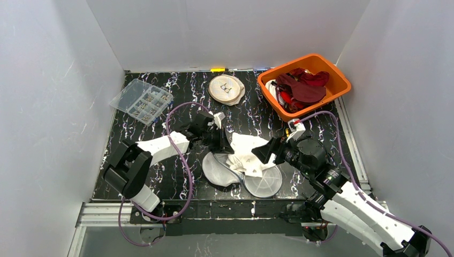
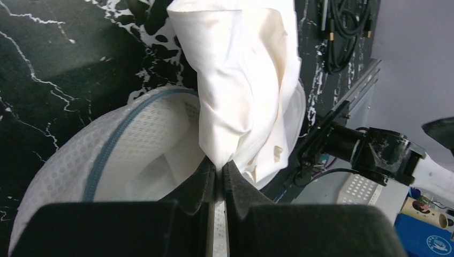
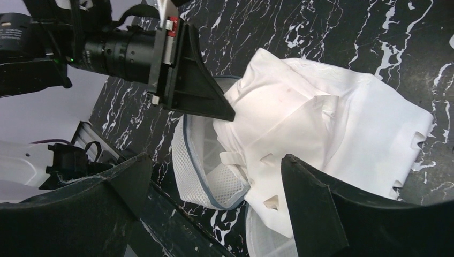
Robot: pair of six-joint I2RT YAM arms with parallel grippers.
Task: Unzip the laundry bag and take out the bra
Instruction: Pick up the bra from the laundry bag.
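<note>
Left wrist: left hand [image 2: 218, 170] pinches bra [image 2: 241, 80] at open rim of laundry bag [image 2: 120, 142]; right hand [image 3: 217, 163] gapes nearby.

Plain white walls [image 1: 225, 32] enclose a black marbled tabletop [image 1: 187, 85], apparently evenly lit

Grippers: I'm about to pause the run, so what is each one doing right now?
Left gripper: shut on the white bra.
Right gripper: open, holding nothing.
</note>
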